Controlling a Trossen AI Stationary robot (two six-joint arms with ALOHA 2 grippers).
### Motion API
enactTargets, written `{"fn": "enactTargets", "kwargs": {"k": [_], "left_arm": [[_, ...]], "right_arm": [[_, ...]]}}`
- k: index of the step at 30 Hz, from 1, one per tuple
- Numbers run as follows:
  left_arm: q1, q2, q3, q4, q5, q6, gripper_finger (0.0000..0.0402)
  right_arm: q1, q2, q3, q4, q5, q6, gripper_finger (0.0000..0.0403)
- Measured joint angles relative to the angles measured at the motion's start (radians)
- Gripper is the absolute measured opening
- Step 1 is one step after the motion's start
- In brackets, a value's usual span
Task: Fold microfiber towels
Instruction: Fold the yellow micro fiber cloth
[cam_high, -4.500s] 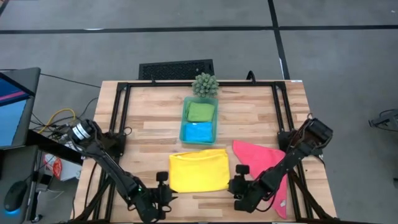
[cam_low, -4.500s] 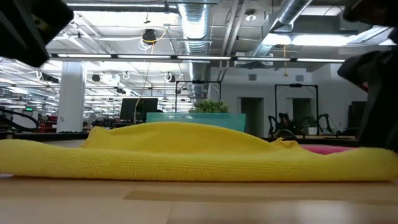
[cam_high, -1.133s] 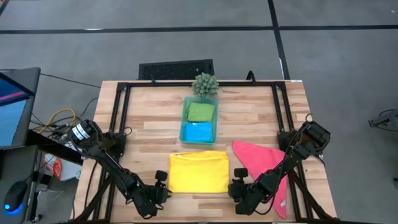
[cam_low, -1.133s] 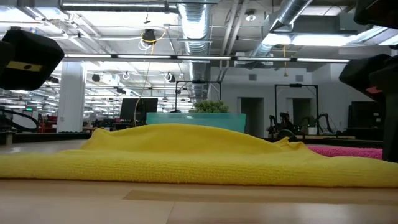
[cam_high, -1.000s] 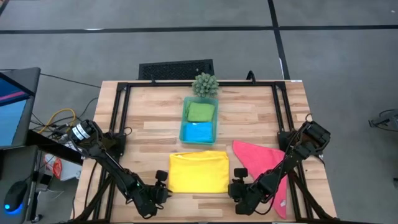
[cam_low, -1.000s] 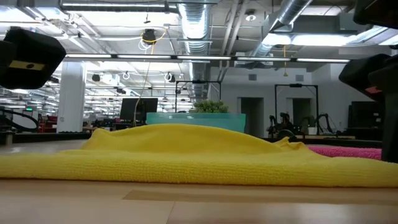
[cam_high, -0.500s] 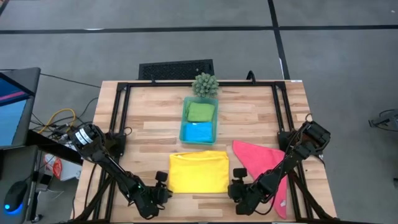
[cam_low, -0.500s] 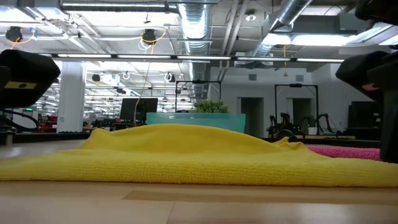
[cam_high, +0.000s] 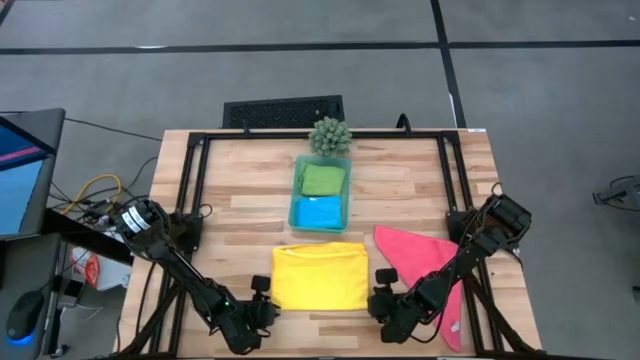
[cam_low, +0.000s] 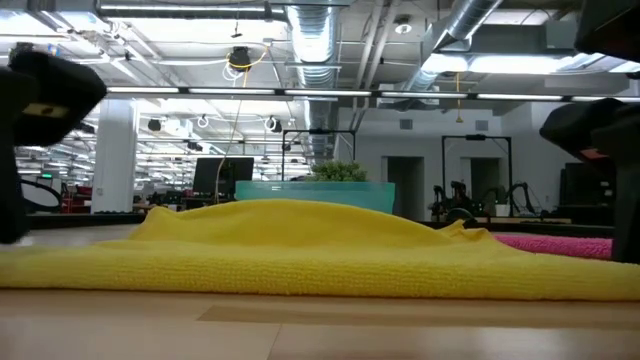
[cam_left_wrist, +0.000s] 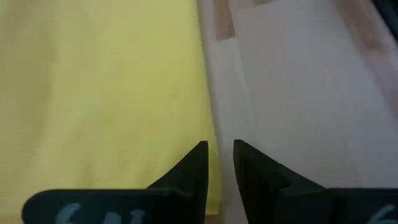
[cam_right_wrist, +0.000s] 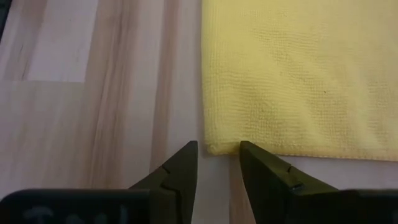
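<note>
- The yellow towel (cam_high: 320, 277) lies flat at the near middle of the table (cam_high: 240, 200), with the pink towel (cam_high: 420, 258) to its right.
- The left gripper (cam_left_wrist: 219, 163) hovers over its near left edge, jaws slightly apart and empty; a closing pinch could catch only the edge.
- The right gripper (cam_right_wrist: 217, 163) straddles the near right corner, jaws parted and empty; grabbing one layer could spoil the fold.
- Uneven lifting could skew the fold.
</note>
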Motion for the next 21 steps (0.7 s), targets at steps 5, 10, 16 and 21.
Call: {"fn": "enactTargets", "kwargs": {"k": [5,10,16,21], "left_arm": [[-0.014,-0.001,0.039,-0.096,-0.006,-0.049,0.0069],[-0.029,0.012,0.002,-0.105,-0.05,-0.108,0.0069],[-0.023,0.009,-0.045,-0.015,-0.011,-0.085,0.0069],[-0.023,0.008,-0.054,-0.009,0.0,-0.078,0.0068]], "right_arm": [[0.0,0.0,0.0,0.011,0.0,0.0,0.0143],[0.0,0.0,0.0,0.011,0.0,0.0,0.0143],[0.0,0.0,0.003,0.007,-0.001,-0.001,0.0143],[0.0,0.0,0.028,0.006,-0.001,-0.007,0.0143]]}}
